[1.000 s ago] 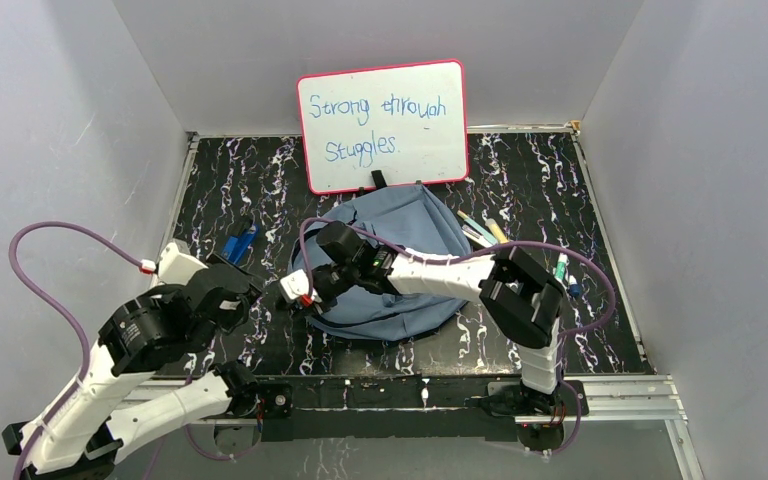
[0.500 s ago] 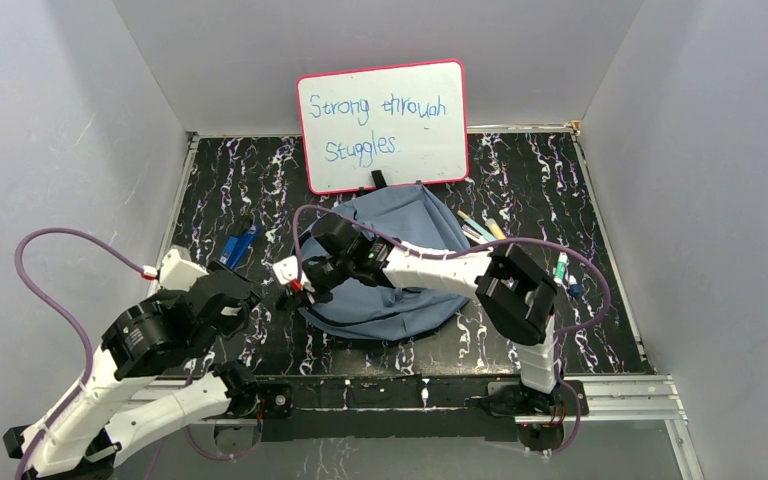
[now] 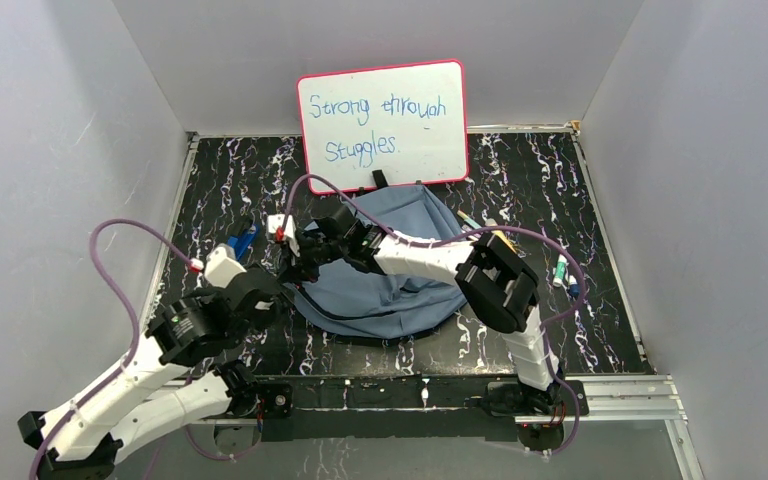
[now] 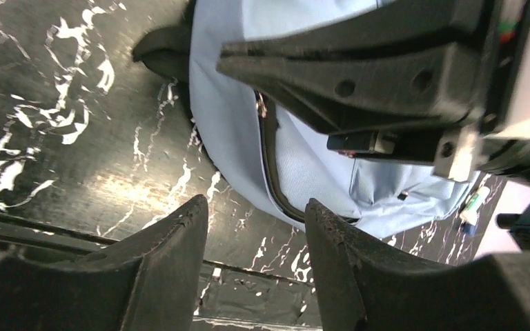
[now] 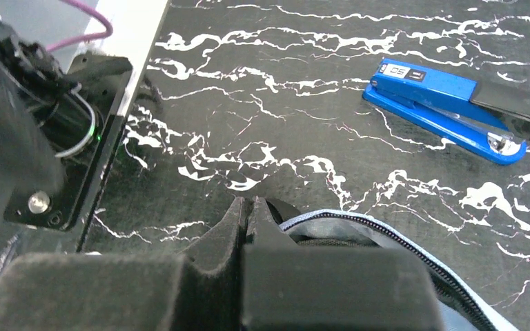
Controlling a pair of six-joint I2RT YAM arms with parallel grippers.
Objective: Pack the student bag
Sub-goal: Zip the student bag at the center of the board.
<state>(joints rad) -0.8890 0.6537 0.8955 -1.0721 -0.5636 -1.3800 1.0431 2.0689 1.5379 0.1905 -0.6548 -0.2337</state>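
The grey-blue student bag [image 3: 400, 265] lies flat in the middle of the table, its dark zipper line [image 4: 270, 165] running along its left side. My right gripper [image 3: 295, 258] reaches across to the bag's left rim and is shut [image 5: 250, 207], pinching the rim where the zipper edge [image 5: 386, 238] begins; that rim stands lifted off the table. Just in front of it, my left gripper [image 3: 263, 290] hovers open [image 4: 255, 207] over the table at the bag's near-left edge, nothing between its fingers.
A blue stapler [image 3: 241, 241] [image 5: 448, 110] lies left of the bag. The pink-framed whiteboard [image 3: 382, 125] leans on the back wall behind the bag. Pens [image 3: 480, 228] and markers [image 3: 563, 270] lie to the bag's right. Grey walls enclose the table.
The right gripper closed at the bag's left rim and moved away with it, reshaping that edge. The left arm swung forward and right, closer to the bag.
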